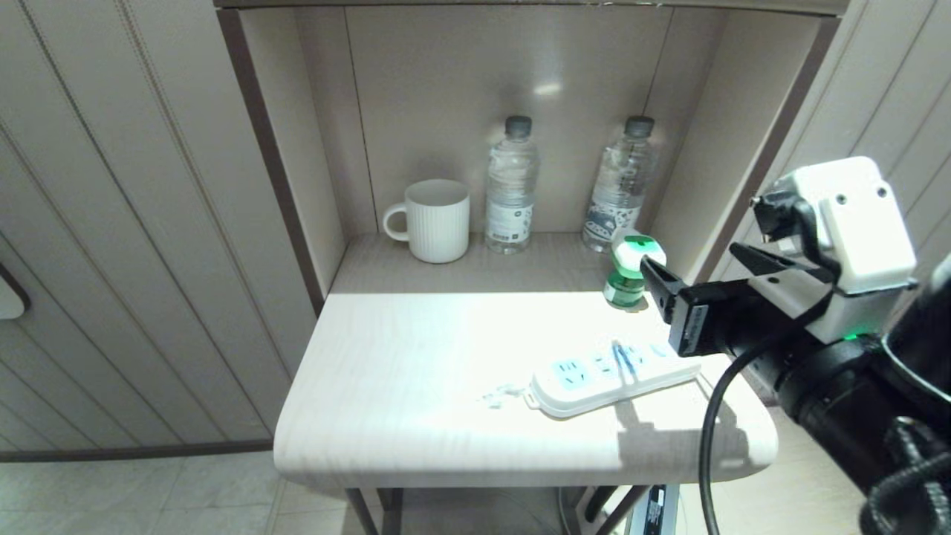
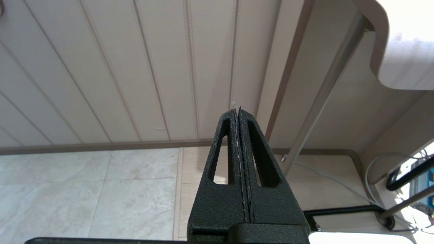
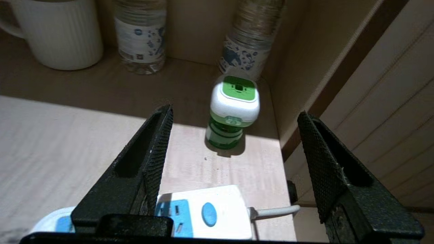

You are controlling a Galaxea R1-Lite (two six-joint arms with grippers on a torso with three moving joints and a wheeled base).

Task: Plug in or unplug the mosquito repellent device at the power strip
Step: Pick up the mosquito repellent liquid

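The mosquito repellent device point(image 1: 628, 272) stands upright on the table's back right corner, plugged into nothing, its white-and-green head over a green bottle. In the right wrist view the device point(image 3: 234, 109) shows beyond the fingers, apart from them. The power strip point(image 1: 594, 376) lies flat near the table's front right, and its button end and cord point(image 3: 217, 213) lie just below my right gripper. My right gripper point(image 1: 689, 254) hovers open over that end, pointing at the device, and in the wrist view the gripper point(image 3: 235, 112) holds nothing. My left gripper point(image 2: 237, 110) hangs shut, low beside the table, facing the wall.
A white ribbed mug point(image 1: 435, 220) and two clear water bottles point(image 1: 511, 186) point(image 1: 622, 184) stand at the back of the niche. The niche's right wall point(image 1: 713, 186) rises close to the device. A metal table leg point(image 2: 322, 98) and floor cables show in the left wrist view.
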